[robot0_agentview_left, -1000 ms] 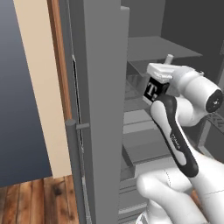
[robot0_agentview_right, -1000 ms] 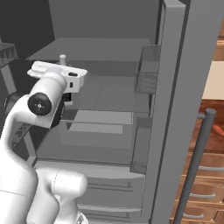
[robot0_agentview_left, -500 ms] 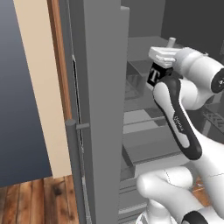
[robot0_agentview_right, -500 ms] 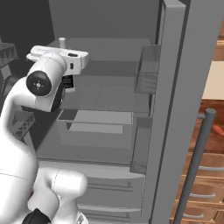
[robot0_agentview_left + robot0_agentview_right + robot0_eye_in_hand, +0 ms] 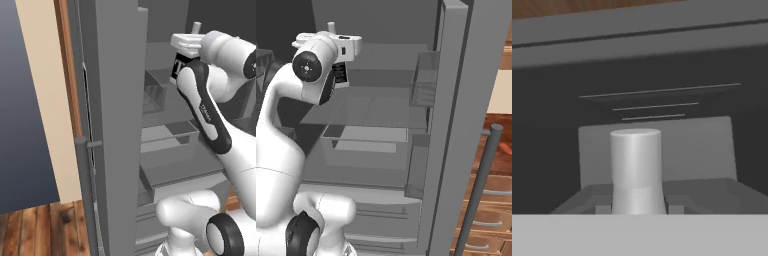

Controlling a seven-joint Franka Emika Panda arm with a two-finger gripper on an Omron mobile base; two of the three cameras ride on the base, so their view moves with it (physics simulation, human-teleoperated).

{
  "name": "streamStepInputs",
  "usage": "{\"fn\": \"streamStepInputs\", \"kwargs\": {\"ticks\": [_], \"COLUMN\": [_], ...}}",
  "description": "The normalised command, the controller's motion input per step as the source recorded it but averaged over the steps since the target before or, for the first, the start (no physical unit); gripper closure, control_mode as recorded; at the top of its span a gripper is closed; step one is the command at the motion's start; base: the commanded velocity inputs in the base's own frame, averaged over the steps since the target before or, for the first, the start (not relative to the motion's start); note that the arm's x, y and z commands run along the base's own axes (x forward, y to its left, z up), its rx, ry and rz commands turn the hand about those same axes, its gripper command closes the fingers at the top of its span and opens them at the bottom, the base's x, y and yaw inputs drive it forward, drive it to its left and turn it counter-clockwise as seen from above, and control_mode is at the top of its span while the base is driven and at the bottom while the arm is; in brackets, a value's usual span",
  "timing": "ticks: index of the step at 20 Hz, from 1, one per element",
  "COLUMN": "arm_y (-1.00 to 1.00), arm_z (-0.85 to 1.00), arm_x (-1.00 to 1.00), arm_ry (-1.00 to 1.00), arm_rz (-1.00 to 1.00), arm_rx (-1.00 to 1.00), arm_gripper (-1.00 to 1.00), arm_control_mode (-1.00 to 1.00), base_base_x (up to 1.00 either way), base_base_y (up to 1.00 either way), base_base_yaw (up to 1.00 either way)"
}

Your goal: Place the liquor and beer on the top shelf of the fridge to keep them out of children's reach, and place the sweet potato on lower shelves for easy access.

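Two base cams sit behind the arm, left and right, both facing into the open fridge (image 5: 120, 100) and sharing its shelves. Hand cam's right up close, staring down the liquor (image 5: 636, 170) neck.

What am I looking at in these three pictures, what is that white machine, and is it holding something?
The white machine is a robot arm on a base that can drive, standing at an open grey fridge in a computer-rendered kitchen. Two pictures come from cameras riding on the base behind the arm, one to its left and one to its right, so they show the same scene from two sides. The third comes from a camera on the hand, looking along the gripper. The gripper is shut on the liquor, a squat bottle with a black label; its whitish cap is the pale cylinder in the hand picture. The arm holds it raised in front of the fridge's upper part, above the grey shelves. The bottle is not set down on any shelf yet.
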Motion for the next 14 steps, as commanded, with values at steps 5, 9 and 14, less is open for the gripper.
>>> {"fn": "streamStepInputs", "kwargs": {"ticks": [5,9,14], "arm_y": [0.0,0.0,0.0], "arm_z": [0.29,0.07,0.0], "arm_x": [0.38,0.53,0.65], "arm_ry": [0.0,0.0,0.0], "arm_rz": [0.0,0.0,0.0], "arm_rx": [0.0,0.0,0.01], "arm_gripper": [1.0,1.0,1.0], "arm_control_mode": [-1.0,-1.0,-1.0], "base_base_x": [0.0,0.0,0.0], "base_base_y": [0.0,0.0,0.0], "base_base_yaw": [0.0,0.0,0.0]}}
